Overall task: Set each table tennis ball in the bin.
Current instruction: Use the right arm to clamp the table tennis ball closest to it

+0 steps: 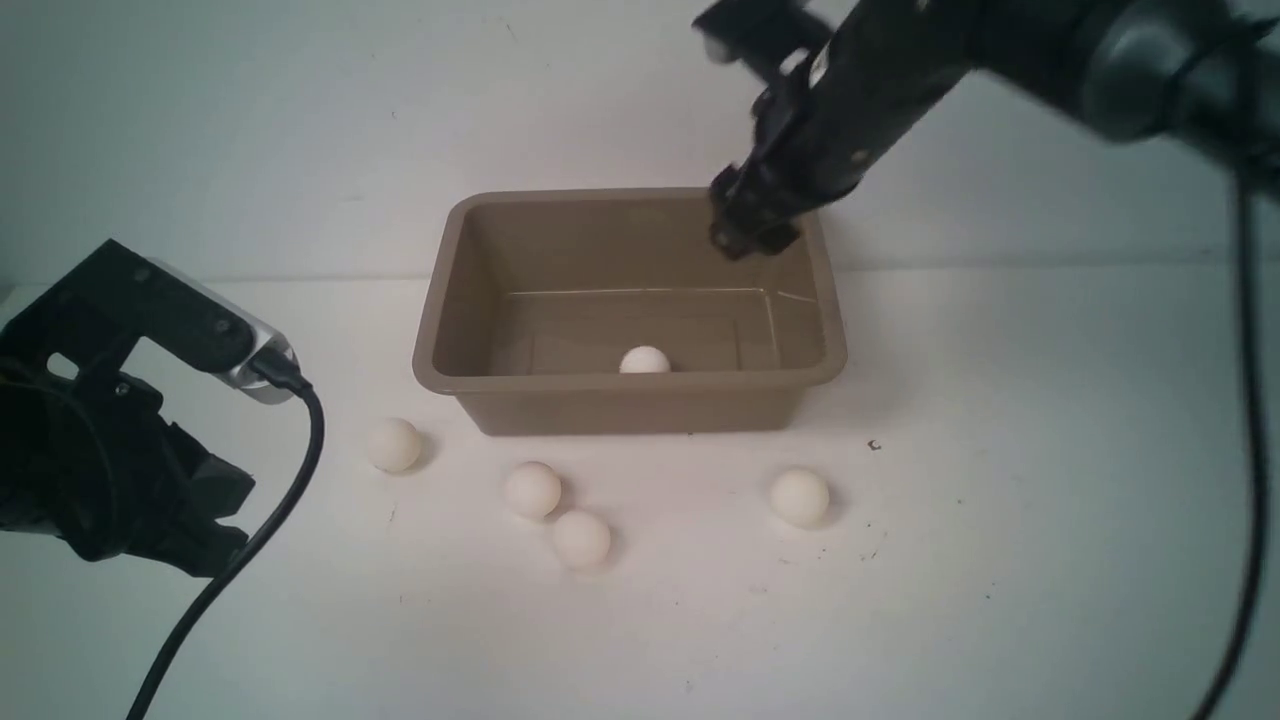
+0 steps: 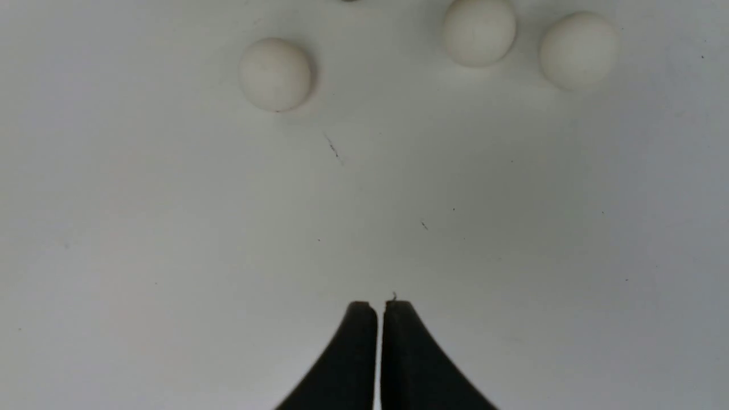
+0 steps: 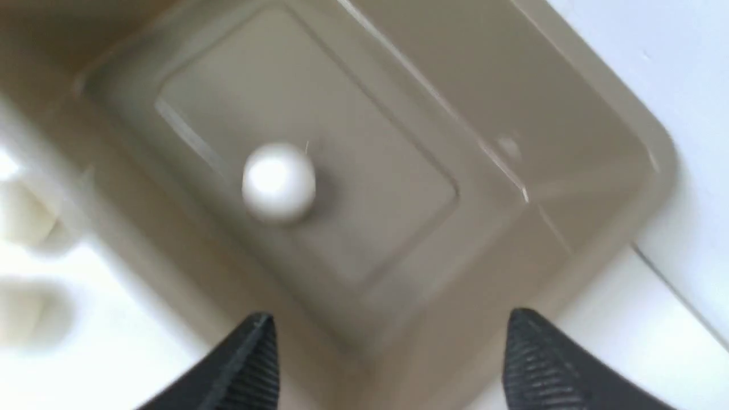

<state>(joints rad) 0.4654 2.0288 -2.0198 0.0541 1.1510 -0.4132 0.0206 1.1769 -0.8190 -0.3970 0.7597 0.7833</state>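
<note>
The taupe-brown bin (image 1: pixel 445 300) stands mid-table. One white table tennis ball (image 1: pixel 644 360) lies on its floor near the front wall; it also shows, blurred, in the right wrist view (image 3: pixel 278 181) inside the bin (image 3: pixel 615 114). Several more balls lie on the table in front of the bin: one at the left (image 1: pixel 394 444), two close together (image 1: pixel 532 489) (image 1: pixel 581 538), one at the right (image 1: pixel 800 496). My right gripper (image 1: pixel 752 232) hangs open and empty above the bin's back right part. My left gripper (image 1: pixel 215 540) is shut and empty, low at the far left.
The left wrist view shows three balls (image 2: pixel 275 74) (image 2: pixel 479 31) (image 2: pixel 578 50) on the white table beyond the shut fingertips (image 2: pixel 361 310). A black cable (image 1: pixel 270 510) hangs from the left wrist camera. A white wall stands behind the bin.
</note>
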